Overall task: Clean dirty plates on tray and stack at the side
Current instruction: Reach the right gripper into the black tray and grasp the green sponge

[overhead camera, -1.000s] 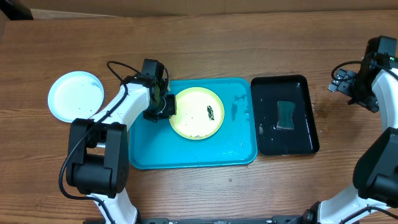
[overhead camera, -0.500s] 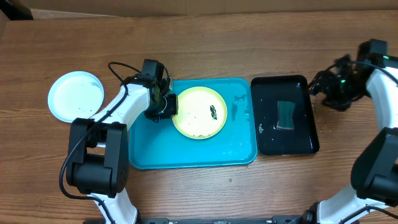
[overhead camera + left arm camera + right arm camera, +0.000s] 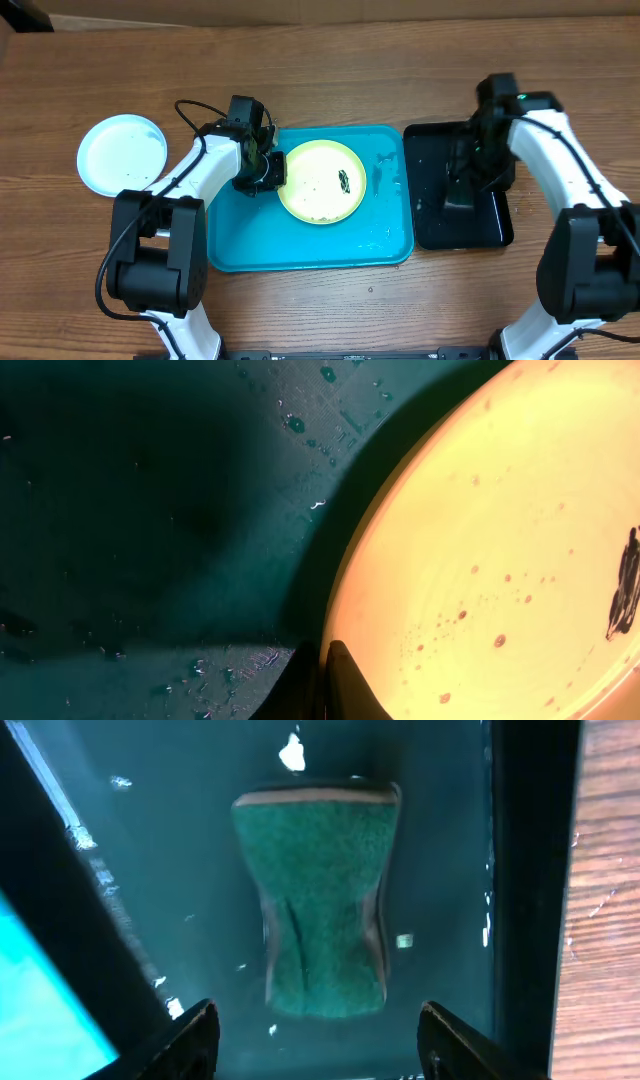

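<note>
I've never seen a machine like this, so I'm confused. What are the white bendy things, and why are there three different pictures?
Those white bendy things are two robot arms at a wooden table. Each arm ends in a pinching tool with two fingers. One picture comes from a camera above the table. The other two come from little cameras on each arm's wrist, so they look very close up. The left tool is shut on the rim of a yellow-green plate, which has a dark smear and lies on a blue tray. The right tool is open, hanging over a green sponge in a shiny black tray. A pale plate sits on the table off to the side.
</note>
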`<state>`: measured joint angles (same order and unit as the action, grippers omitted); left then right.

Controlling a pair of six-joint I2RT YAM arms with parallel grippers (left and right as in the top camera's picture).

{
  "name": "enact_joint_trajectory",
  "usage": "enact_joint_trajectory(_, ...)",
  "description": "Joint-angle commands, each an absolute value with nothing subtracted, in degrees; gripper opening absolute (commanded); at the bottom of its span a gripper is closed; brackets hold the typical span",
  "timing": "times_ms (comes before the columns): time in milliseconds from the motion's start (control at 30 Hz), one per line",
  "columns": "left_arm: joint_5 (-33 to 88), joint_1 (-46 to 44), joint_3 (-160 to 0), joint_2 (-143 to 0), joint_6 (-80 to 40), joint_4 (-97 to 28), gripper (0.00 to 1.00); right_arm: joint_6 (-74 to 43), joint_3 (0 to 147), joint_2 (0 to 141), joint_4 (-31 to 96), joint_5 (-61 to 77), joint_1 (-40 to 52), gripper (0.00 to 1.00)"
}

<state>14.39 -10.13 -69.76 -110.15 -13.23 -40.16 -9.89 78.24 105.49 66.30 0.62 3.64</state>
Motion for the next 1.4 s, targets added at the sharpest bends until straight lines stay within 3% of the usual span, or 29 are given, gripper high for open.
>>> enact_joint_trajectory(0, 14.8, -10.5, -68.8, -110.8, -11.8, -40.0, 0.06, -12.0, 74.6, 104.9, 62.1, -4.5, 4.9, 0.64)
enact_joint_trajectory(300, 14.8, -10.5, -68.8, -110.8, -11.8, -39.8, 0.08, -12.0, 69.0, 104.9, 53.0, -4.4, 4.9, 0.62)
enact_joint_trajectory(433, 14.8, -10.5, -68.8, -110.8, -11.8, -39.8, 0.09, -12.0, 68.5, 104.9, 51.4, -4.4, 4.9, 0.81)
enact_joint_trajectory(533, 14.8, -10.5, -68.8, -110.8, -11.8, -39.8, 0.08, -12.0, 68.5, 104.9, 51.4, -4.4, 4.9, 0.82)
enact_joint_trajectory(633, 14.7, -10.5, -68.8, -110.8, -11.8, -39.8, 0.09, -12.0, 68.5, 104.9, 51.2, -4.4, 4.9, 0.75)
enact_joint_trajectory(767, 14.7, -10.5, -68.8, -110.8, -11.8, -39.8, 0.09, -11.9, 68.5, 104.9, 51.3, -4.4, 4.9, 0.50)
enact_joint_trajectory(1367, 14.6, -10.5, -68.8, -110.8, -11.8, -39.8, 0.10, -11.8, 67.1, 104.9, 50.7, -0.5, 4.9, 0.46)
